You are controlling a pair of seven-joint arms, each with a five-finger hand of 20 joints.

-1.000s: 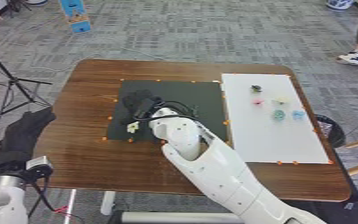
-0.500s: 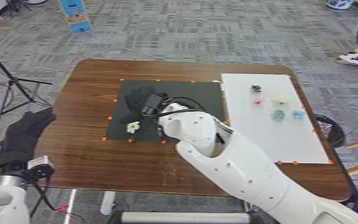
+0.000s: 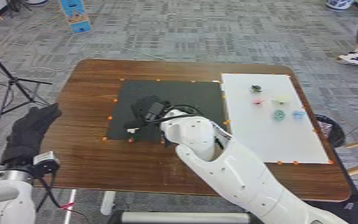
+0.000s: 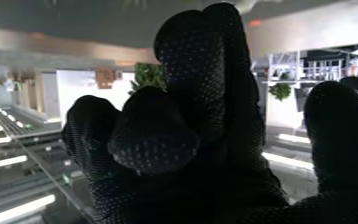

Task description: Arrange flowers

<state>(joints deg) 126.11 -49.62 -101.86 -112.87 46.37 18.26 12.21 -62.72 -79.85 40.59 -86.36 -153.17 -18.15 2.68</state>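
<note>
My right hand (image 3: 145,109) is low over the left part of the black mat (image 3: 189,92), its fingers loosely parted. Beside it, near the mat's front left corner, a white flower (image 3: 132,131) shows partly, the rest hidden by the glove. In the right wrist view the black-gloved hand (image 4: 220,180) has some fingers straight, others slightly bent, the thumb apart, and holds nothing. On the white board (image 3: 282,145) lie a dark flower (image 3: 256,88), a pink one (image 3: 257,101), a pale yellow one (image 3: 279,100), a green one (image 3: 278,115) and a blue one (image 3: 298,115). My left hand (image 3: 32,125) has straight fingers.
Orange markers run along the edges of the mat and board. The brown table (image 3: 87,160) surrounds both, with my left hand by its left edge. A black tripod (image 3: 13,79) stands on the floor at the left, and a dark bin (image 3: 330,131) is beside the table's right edge.
My right hand has moved a little nearer the table's front and now partly covers the white flower, which was in fuller view. The left hand has shifted slightly right and forward.
</note>
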